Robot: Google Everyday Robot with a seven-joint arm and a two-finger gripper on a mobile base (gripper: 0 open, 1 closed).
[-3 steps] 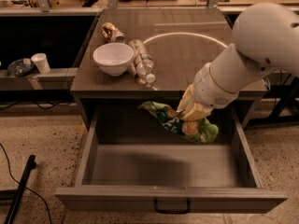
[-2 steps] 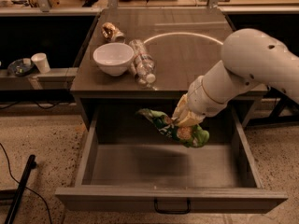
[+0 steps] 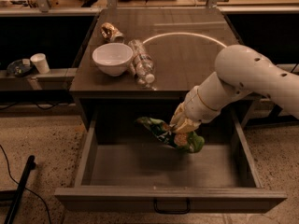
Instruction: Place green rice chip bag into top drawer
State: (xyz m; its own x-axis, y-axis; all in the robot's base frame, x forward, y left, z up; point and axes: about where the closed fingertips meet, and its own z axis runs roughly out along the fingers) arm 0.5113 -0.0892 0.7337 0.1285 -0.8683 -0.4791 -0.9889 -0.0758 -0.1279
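Observation:
The green rice chip bag [image 3: 169,134] is crinkled green foil with tan chip images. It is inside the open top drawer [image 3: 163,197], near its back middle. My gripper [image 3: 183,125] comes down from the white arm at the right and is opening at the bag's upper right part. The drawer is pulled fully out, with its dark handle [image 3: 171,206] at the front centre. The drawer floor beneath the bag is bare wood.
On the cabinet top stand a white bowl [image 3: 112,58], a clear plastic bottle [image 3: 142,67] lying on its side, and a small gold-brown wrapper [image 3: 111,31]. A white cup [image 3: 40,63] sits on a low shelf at the left. A dark pole [image 3: 21,190] lies on the floor at left.
My gripper has moved left and lower with the green bag, going deeper into the open drawer. The drawer and the things on the cabinet top have not moved.

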